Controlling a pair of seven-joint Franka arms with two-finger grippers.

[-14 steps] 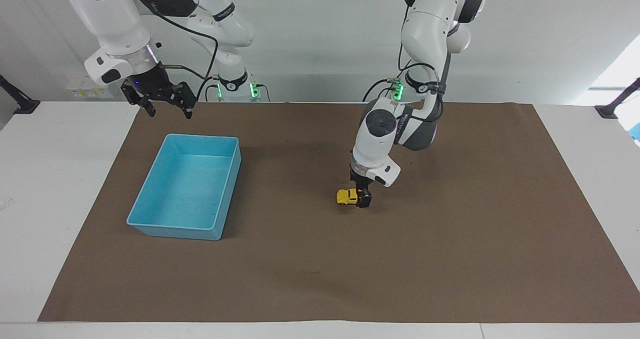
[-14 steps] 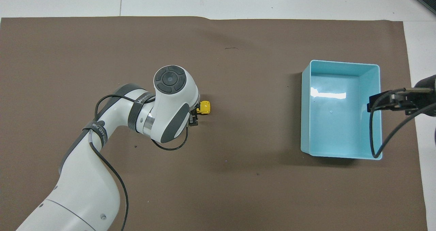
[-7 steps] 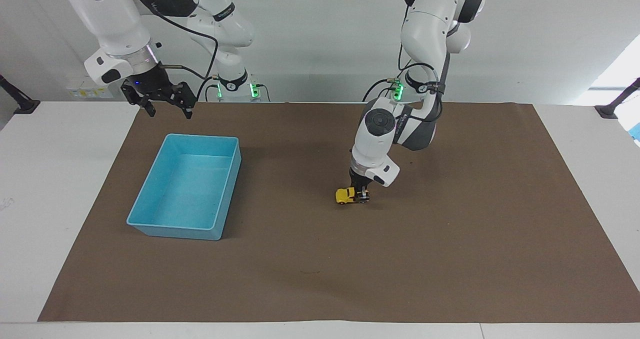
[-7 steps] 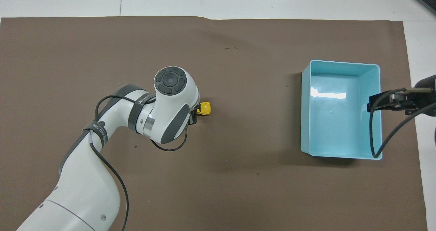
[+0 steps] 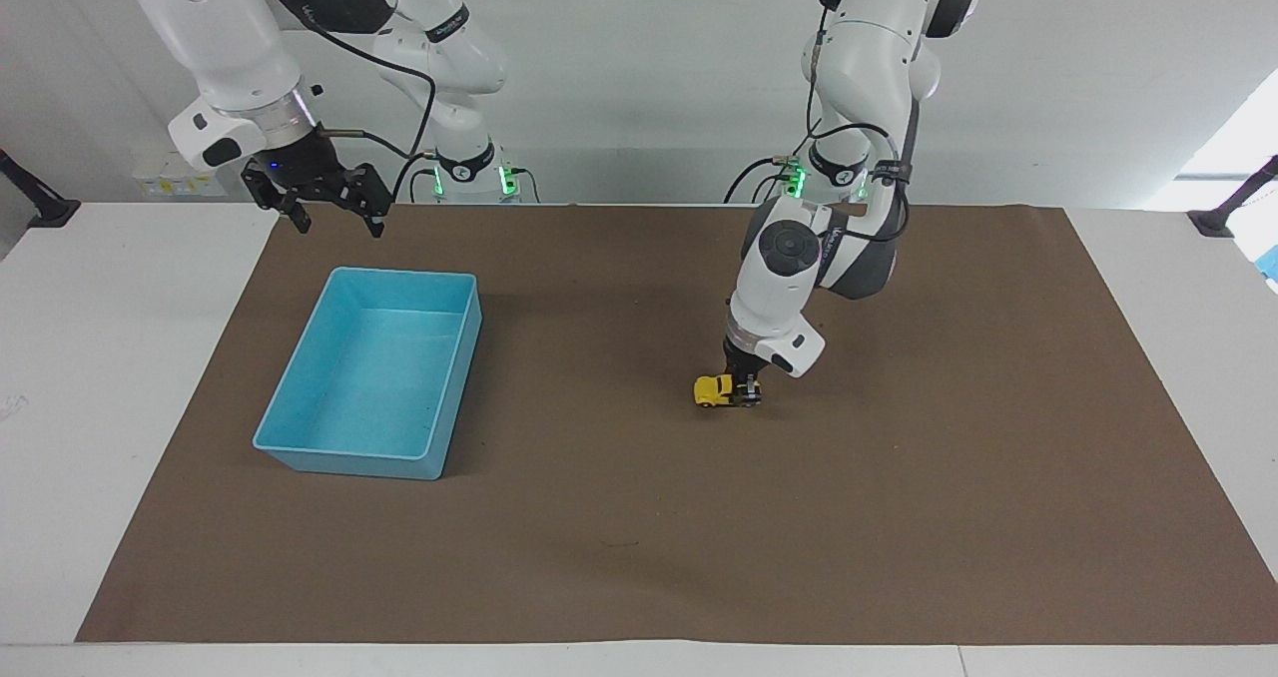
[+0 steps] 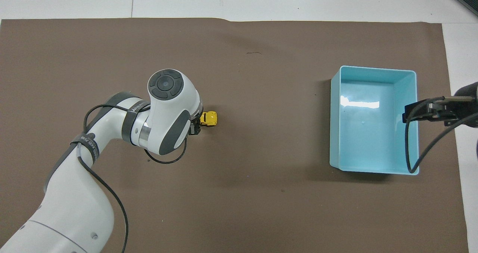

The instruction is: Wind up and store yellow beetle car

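Observation:
The yellow beetle car (image 5: 711, 389) (image 6: 209, 118) stands on its wheels on the brown mat, about midway along the table. My left gripper (image 5: 744, 389) points straight down and is shut on the end of the car that faces the left arm's end of the table. In the overhead view the left gripper (image 6: 195, 126) is mostly hidden under its own wrist. My right gripper (image 5: 319, 208) (image 6: 425, 113) waits open in the air over the blue bin's edge nearest the right arm's end of the table, holding nothing.
The empty blue bin (image 5: 344, 457) (image 6: 334, 133) sits on the brown mat (image 5: 899, 517) toward the right arm's end of the table. White tabletop borders the mat on all sides but the robots' side.
My left gripper shut on the car, then moved toward the left arm's end of the table, taking the car along the mat with it. The right arm stayed still.

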